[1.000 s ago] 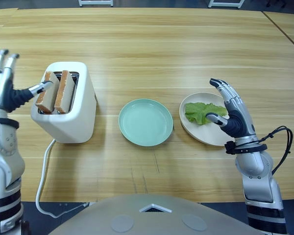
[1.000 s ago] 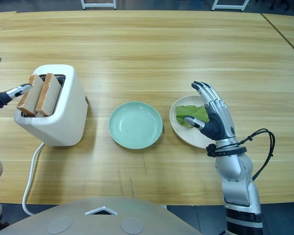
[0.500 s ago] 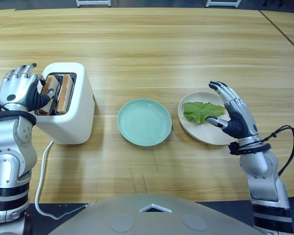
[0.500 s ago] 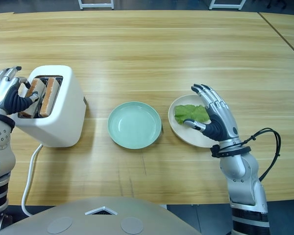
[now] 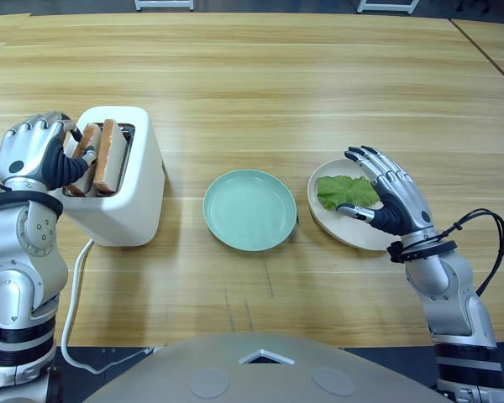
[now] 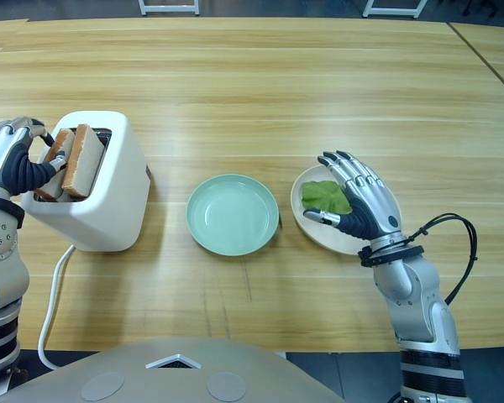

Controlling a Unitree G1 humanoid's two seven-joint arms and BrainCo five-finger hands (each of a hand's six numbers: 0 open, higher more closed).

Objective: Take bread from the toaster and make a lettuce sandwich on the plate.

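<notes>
A white toaster stands at the left of the wooden table with two bread slices upright in its slots. My left hand is at the toaster's left top, fingers curled around the left slice; the right slice stands free beside it. A green plate lies bare in the middle. To its right a beige plate carries a lettuce leaf. My right hand hovers over that plate's right side, fingers spread above the leaf and holding nothing.
The toaster's white cord runs down from its left side toward the table's near edge. Bare wood stretches across the far half of the table and between the plates and the near edge.
My left hand came down from a raised, open pose to the toaster and curled around the left slice. My right hand tipped forward and lower over the lettuce.
</notes>
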